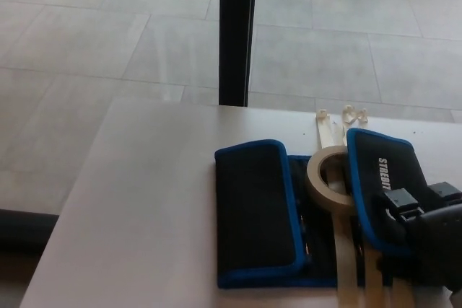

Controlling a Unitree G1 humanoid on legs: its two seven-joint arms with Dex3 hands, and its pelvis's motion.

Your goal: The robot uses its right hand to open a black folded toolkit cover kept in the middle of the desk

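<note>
The right hand [426, 239] is cut off at the picture's edge. Its fingers [399, 202] grip the toolkit cover's [253, 210] flap [379, 178]. White letters above them are partly hidden.

The right hand [422, 239] grips the toolkit cover's [289, 214] right flap [382, 178], beside a tape roll [328, 178] on the open toolkit.
</note>
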